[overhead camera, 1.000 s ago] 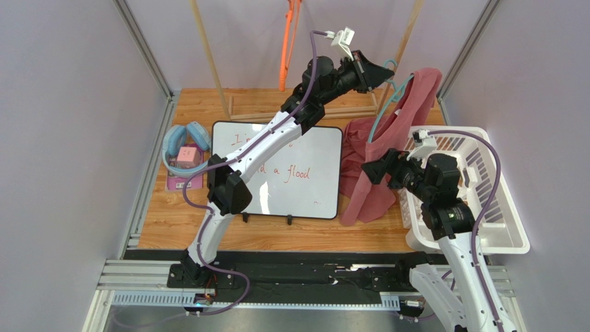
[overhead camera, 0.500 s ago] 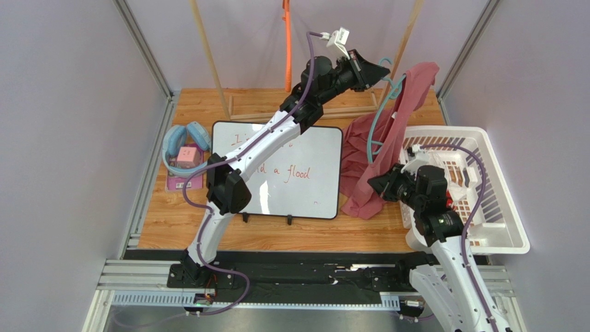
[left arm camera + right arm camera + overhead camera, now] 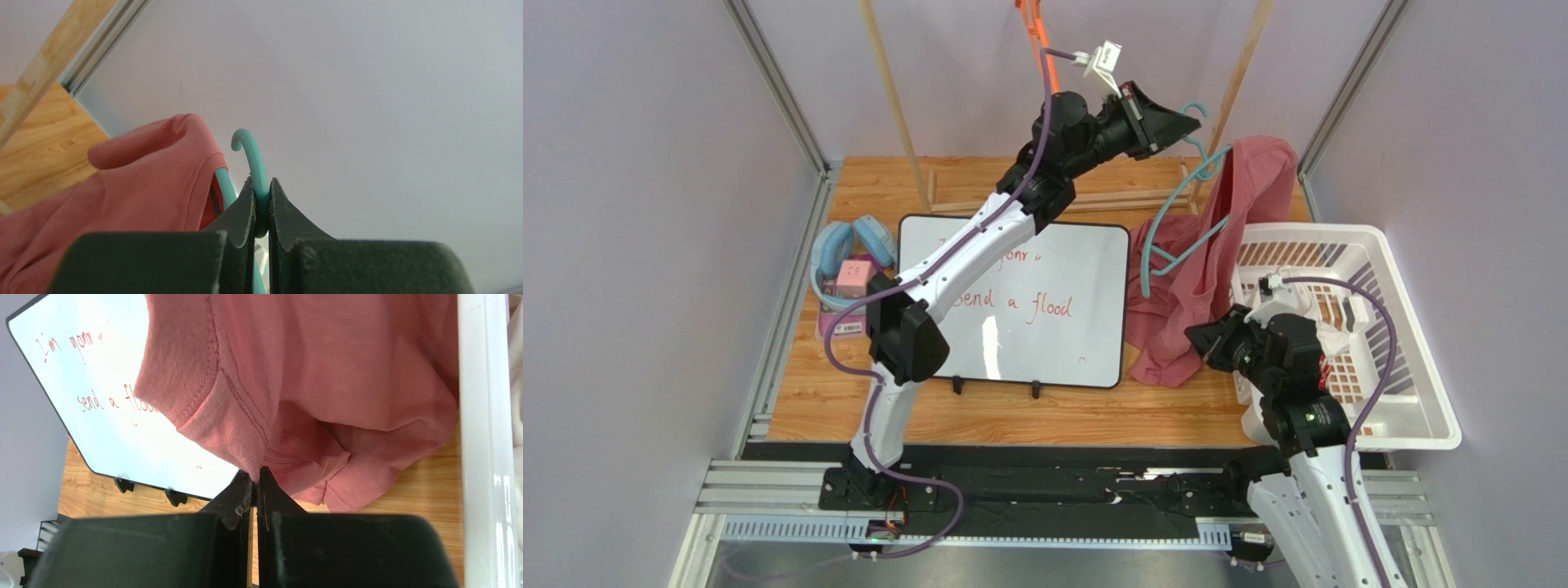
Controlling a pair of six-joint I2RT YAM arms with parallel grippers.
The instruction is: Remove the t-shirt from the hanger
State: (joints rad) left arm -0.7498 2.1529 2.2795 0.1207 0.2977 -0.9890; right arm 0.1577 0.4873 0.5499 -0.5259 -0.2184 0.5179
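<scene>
- Overhead, the left pincer (image 3: 1173, 116) is raised at the back of the table (image 3: 879, 196), clamped on the hook of the teal hanger (image 3: 1151, 251).
- The hanger hangs tilted, one arm bare, the other inside the pink t-shirt (image 3: 1210, 270).
- The t-shirt drapes from the hanger down to the table, between the whiteboard (image 3: 1014, 306) and the white basket (image 3: 1425, 368).
- The right pincer (image 3: 1204, 341) sits low at the t-shirt's near edge, just beside the basket.
- From the left wrist, the left pincer (image 3: 262, 184) is closed on the hanger (image 3: 251, 150) just below the hook's curve; the t-shirt (image 3: 141, 177) bunches to the left.
- From the right wrist, the right pincer (image 3: 255, 474) is shut, nipping a hemmed corner of the t-shirt (image 3: 344, 373).
- The whiteboard (image 3: 92, 373) lies to the left, the basket (image 3: 479, 416) rim to the right.
</scene>
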